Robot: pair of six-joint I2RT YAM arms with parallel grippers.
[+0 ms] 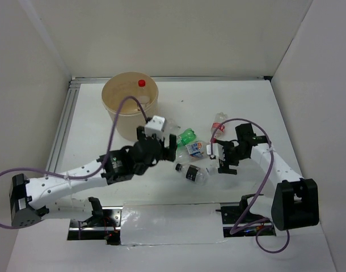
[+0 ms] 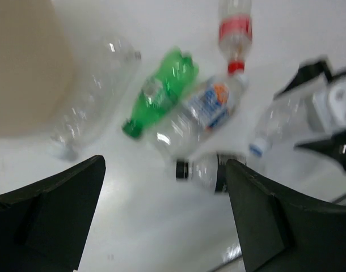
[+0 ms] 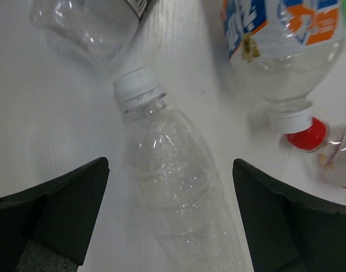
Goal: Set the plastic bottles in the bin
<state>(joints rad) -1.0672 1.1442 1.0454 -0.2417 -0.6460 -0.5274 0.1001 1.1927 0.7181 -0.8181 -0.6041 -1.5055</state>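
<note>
Right end effector, wide open and empty, straddles a white-capped clear bottle, apparently to grasp it; left end effector hangs open, empty, near the bin.

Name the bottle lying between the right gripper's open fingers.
The unlabelled clear bottle with the white cap; the other white-capped one wears a blue-orange label.

White tabletop, plain white walls on three sides, metal rail along left and far edges, even light
</note>
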